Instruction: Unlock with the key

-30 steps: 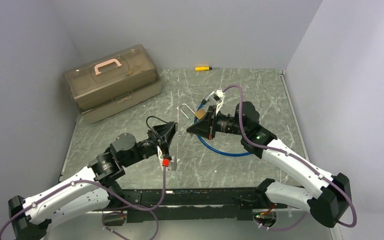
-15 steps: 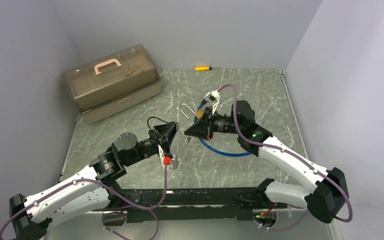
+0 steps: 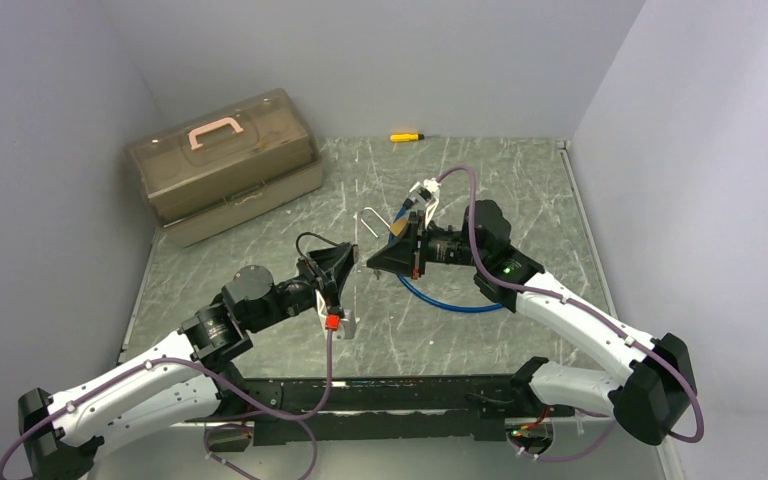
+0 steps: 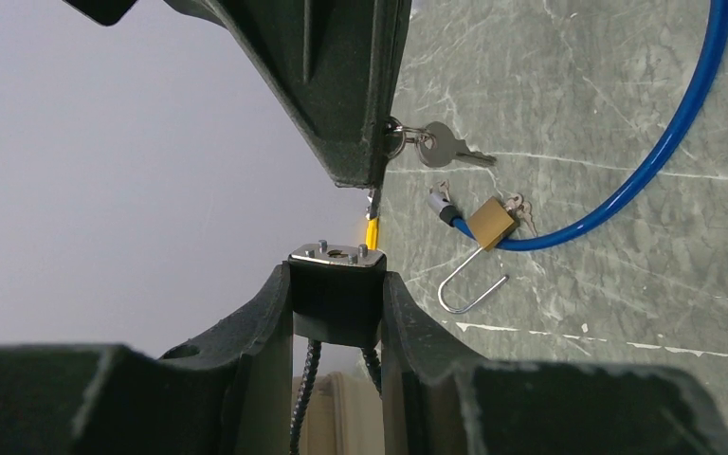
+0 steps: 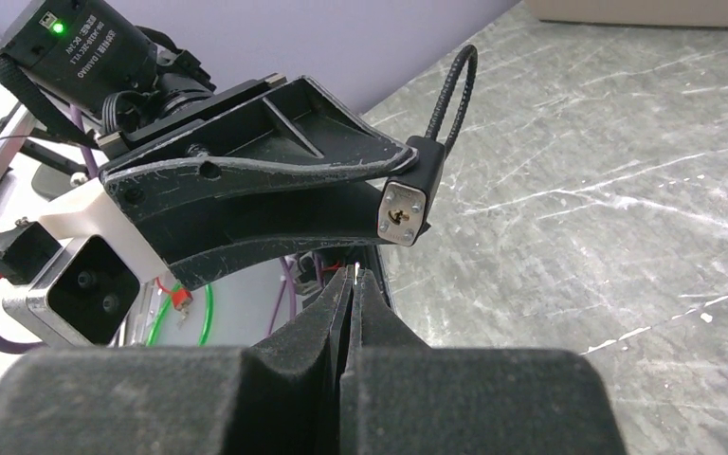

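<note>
My left gripper [image 4: 336, 282] is pinching the small black lock [image 5: 404, 213]. The right gripper [image 5: 353, 284] is pressed tight together on the key [image 5: 354, 273], with the tip just short of that lock's keyhole face and not touching. A brass padlock [image 4: 491, 223] lies on the table beyond the black lock.

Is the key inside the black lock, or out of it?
Out. The black lock in the left gripper shows an empty keyhole; the key sits apart in the shut right gripper.

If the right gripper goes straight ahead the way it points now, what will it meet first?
Probably the black lock held by the left gripper, slightly off its line; depth is unclear.
</note>
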